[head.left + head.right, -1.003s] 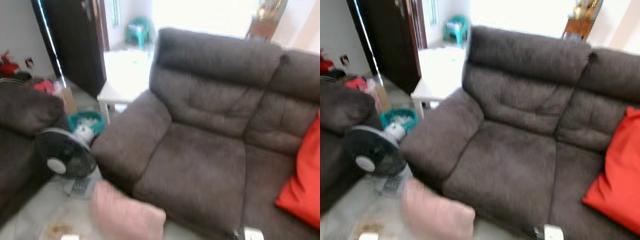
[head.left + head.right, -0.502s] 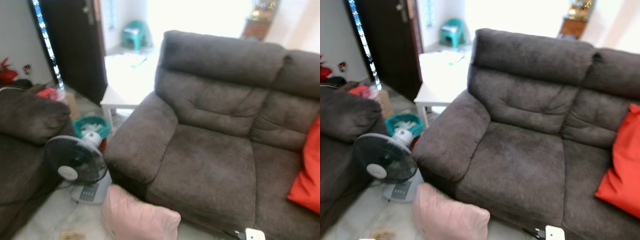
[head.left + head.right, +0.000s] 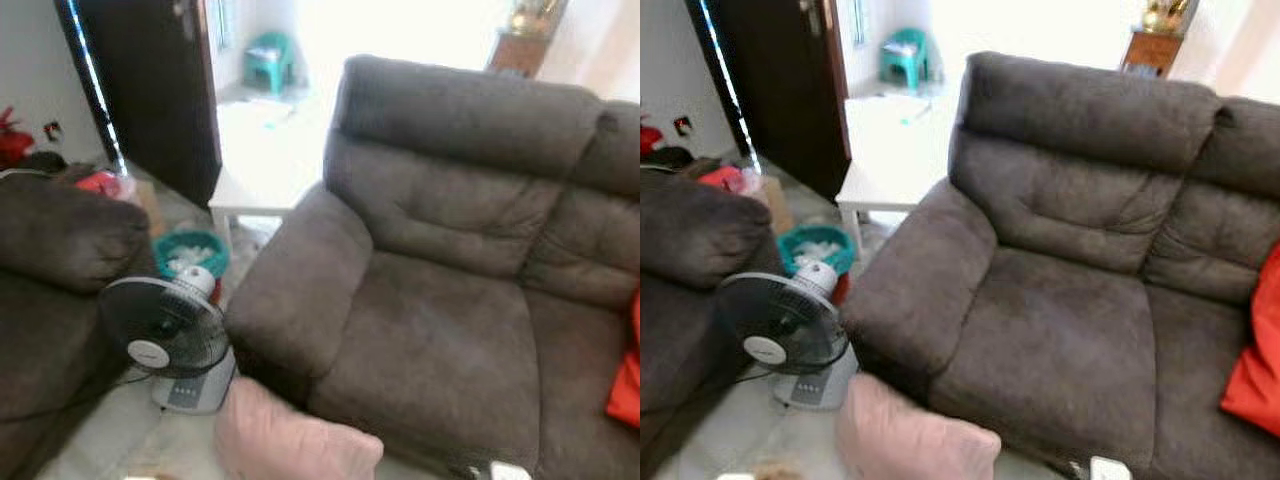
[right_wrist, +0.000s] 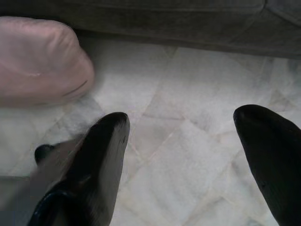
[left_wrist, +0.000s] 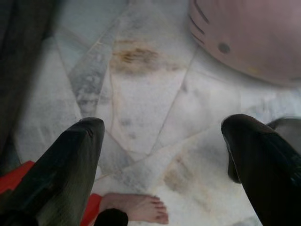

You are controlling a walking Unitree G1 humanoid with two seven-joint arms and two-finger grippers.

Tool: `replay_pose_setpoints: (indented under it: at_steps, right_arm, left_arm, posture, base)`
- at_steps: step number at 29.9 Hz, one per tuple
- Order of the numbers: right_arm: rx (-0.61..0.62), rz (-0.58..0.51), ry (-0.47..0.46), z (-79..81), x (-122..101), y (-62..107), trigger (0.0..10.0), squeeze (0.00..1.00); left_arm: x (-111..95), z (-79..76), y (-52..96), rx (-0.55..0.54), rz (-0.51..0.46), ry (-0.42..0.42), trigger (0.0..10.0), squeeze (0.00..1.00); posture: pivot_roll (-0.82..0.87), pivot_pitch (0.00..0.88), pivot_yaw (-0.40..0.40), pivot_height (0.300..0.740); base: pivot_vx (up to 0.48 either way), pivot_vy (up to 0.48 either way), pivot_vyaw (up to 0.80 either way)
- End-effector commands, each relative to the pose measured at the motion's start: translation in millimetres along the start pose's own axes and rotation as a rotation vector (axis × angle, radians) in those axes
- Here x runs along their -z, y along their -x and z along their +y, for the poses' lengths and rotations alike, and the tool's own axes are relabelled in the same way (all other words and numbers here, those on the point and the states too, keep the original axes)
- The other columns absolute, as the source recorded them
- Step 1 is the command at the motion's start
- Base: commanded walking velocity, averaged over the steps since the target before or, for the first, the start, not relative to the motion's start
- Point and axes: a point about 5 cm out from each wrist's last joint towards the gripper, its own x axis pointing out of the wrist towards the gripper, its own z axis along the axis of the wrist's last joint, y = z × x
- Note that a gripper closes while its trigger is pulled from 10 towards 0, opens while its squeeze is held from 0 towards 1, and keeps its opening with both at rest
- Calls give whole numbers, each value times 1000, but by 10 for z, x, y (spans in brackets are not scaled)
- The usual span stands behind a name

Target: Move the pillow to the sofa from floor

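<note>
Home living room: brown sofa (image 3: 440,300), standing fan (image 3: 165,335) on marble floor (image 5: 141,94), white side table (image 3: 890,165).

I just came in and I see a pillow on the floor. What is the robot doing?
The robot is standing in front of the dark brown sofa and looking down at it. The pink pillow lies on the marble floor by the sofa's front corner, next to a small fan. Nothing is holding the pillow yet. The left gripper and right gripper both hang open above the floor, close to the pillow. A red cushion sits on the sofa.
</note>
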Motion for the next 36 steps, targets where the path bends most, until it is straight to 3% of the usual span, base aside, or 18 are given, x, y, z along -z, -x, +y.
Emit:
replay_pose_setpoints:
  at_steps: [1,20,36]
  right_arm:
    - [24,13,-13,-88,65,8,10000,0]
    - [23,13,-16,-80,69,8,10000,0]
    - [17,5,-8,-80,56,8,10000,0]
  left_arm:
    - [-35,-78,-13,23,-11,0,10000,0]
    - [-39,-101,-16,22,-9,0,10000,0]
    - [-102,-83,-26,23,-42,69,10000,0]
  posture:
    - [174,0,-56,740]
    - [183,0,-59,740]
    - [190,0,-65,740]
  base:
    - [0,337,0]
    - [0,337,0]
    - [0,0,0]
